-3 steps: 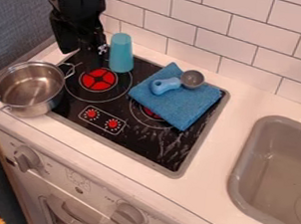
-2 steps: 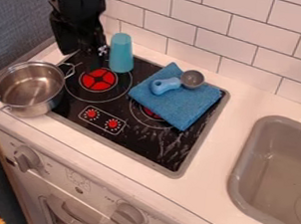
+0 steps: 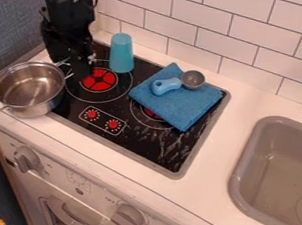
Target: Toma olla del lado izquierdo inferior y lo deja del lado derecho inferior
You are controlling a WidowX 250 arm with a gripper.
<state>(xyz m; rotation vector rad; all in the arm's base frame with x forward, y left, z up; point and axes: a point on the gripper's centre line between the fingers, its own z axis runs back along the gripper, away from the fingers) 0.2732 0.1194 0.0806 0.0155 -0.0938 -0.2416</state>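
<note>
where counter (image 3: 217, 183) meets stove (image 3: 134, 142), metal pot (image 3: 29, 92), round

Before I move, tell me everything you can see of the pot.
The pot is round, shiny, apparently stainless steel, with two wire loop handles, one toward the claw, one at the lower left. It is upright, lidless and empty, on the counter at the cooktop's left edge. I can't tell whether the claw touches its far handle.
</note>
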